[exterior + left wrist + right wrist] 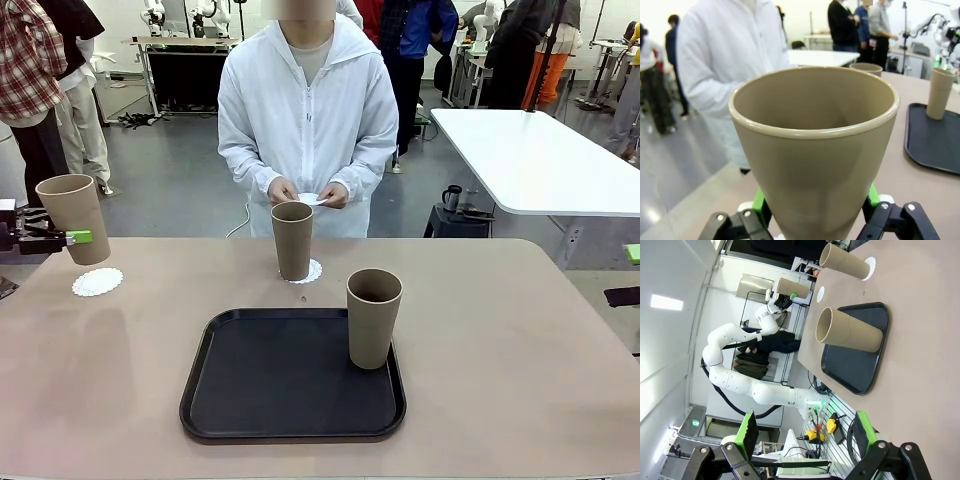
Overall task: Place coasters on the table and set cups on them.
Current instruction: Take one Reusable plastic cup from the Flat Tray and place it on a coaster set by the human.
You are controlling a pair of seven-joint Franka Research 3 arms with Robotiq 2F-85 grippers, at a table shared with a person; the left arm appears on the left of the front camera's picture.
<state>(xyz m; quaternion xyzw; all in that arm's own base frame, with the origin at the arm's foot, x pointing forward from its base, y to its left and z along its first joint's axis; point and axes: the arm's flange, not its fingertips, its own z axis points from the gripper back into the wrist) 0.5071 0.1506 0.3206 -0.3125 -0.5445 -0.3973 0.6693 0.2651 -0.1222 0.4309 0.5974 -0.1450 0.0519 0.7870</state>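
Beige table [520, 340] runs between the robot and a person in a white jacket [308, 110] standing at the far edge. The left gripper [72, 239] is closed firmly on the held cup [73, 215]. Its green pads [758, 202] press the lower wall from both sides, and the tumbler hangs tilted in the air, clear of the tabletop. Just beneath those fingers, a touch toward the table's middle, lies the bare coaster [97, 282], flat and untouched by the cup above it.

Well off to the side of the left fingers, the middle cup [292, 240] stands upright on the second coaster [313, 271], whose lacy edge peeks out on one side. Nearer the robot sits a black tray [250, 400], and the tray cup [373, 318] stands upright in its far right corner.

The right gripper [805, 434] has its fingers spread wide with nothing between them. The tray and its cup lie well ahead of them.

The person's hands [335, 194] hold the third coaster [308, 199] at waist height, beyond the table edge.
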